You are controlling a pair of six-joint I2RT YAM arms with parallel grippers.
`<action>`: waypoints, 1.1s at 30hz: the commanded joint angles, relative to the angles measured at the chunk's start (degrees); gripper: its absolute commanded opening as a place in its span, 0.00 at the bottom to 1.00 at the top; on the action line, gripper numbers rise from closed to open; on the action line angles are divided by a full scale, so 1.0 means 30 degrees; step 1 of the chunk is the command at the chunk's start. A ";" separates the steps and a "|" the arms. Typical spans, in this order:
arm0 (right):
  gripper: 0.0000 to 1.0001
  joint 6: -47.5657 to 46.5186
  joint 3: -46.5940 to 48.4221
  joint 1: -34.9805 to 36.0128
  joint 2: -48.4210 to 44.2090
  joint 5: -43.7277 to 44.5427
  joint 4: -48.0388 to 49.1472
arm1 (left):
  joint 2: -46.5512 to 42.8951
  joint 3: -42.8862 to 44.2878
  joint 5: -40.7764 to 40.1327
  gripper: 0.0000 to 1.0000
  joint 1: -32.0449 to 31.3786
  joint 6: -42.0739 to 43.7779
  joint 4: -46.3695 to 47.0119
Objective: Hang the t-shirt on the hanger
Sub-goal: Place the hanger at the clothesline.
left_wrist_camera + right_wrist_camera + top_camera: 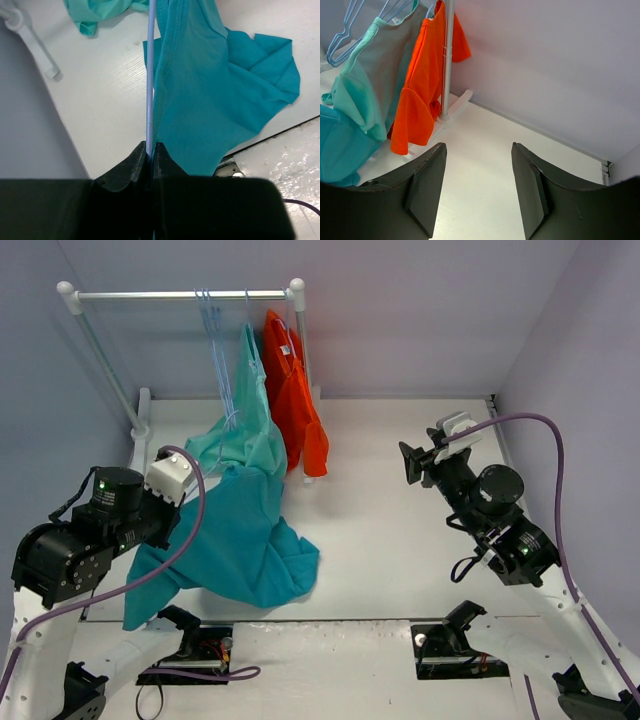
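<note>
Found the left end effector (150,146) clamped together on the thin wire of the hanger (149,85). Saw the t-shirt (215,95) bunched against that wire, touching it, and trailing down onto the white bench (105,90) near its front edge. Noted the right end effector (478,150) with fingers apart, gripping nothing, above the bench and facing the orange garment (422,85) on the rack (448,60).

Teal t-shirt (245,545) draped, crumpled — pale-blue hanger (149,80) alongside.
</note>
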 commanded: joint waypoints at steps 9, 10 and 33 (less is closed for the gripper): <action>0.52 0.0207 -0.0241 -0.0064 0.0128 -0.0143 0.1397 | 0.1202 0.1269 -0.6494 0.00 0.0003 -0.1524 0.0874; 0.52 0.0207 -0.0288 -0.0064 0.0151 -0.0168 0.1374 | 0.1347 0.1463 -0.7200 0.00 0.0003 -0.1526 0.1113; 0.52 0.1197 -0.1448 -0.0064 -0.2246 -0.1931 0.1339 | 0.9354 0.9801 -0.3565 0.00 0.7303 0.2117 1.1474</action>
